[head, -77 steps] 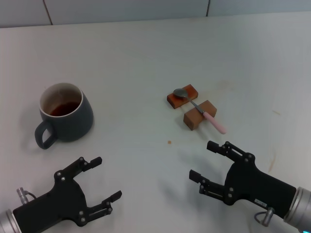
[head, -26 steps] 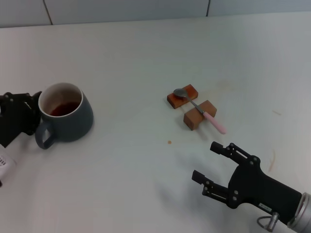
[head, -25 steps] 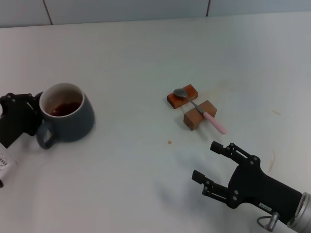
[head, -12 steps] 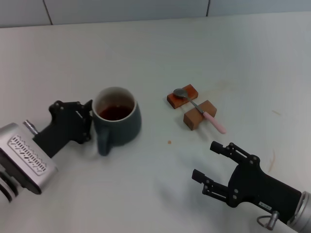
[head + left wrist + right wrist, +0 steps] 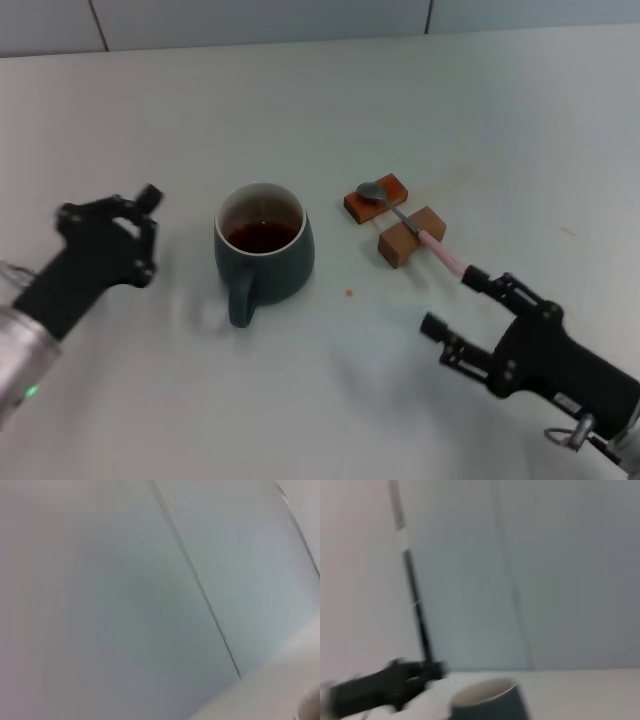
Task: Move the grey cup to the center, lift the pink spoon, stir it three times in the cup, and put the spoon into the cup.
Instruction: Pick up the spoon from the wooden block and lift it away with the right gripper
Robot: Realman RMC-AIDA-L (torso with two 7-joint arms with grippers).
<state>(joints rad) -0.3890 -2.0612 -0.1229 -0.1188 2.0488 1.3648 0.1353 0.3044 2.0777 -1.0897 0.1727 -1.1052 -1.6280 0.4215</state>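
Note:
The grey cup (image 5: 263, 252) stands upright near the middle of the table with brown liquid inside and its handle toward me. It also shows in the right wrist view (image 5: 487, 700). The pink spoon (image 5: 412, 228) lies across two brown wooden blocks to the right of the cup, with its silver bowl at the far end and its pink handle pointing at my right gripper. My right gripper (image 5: 450, 300) is open, and one fingertip is just short of the handle's end. My left gripper (image 5: 146, 234) is nearly shut, empty and apart from the cup, to its left.
The two wooden blocks (image 5: 376, 198) (image 5: 410, 238) lie between the cup and my right gripper. A small brown speck (image 5: 348, 293) lies on the white table (image 5: 300, 100). A grey tiled wall runs along the back edge.
My left gripper slid the cup from the left side to the middle, then let go and drew back to the left. My right gripper has moved up toward the spoon's handle.

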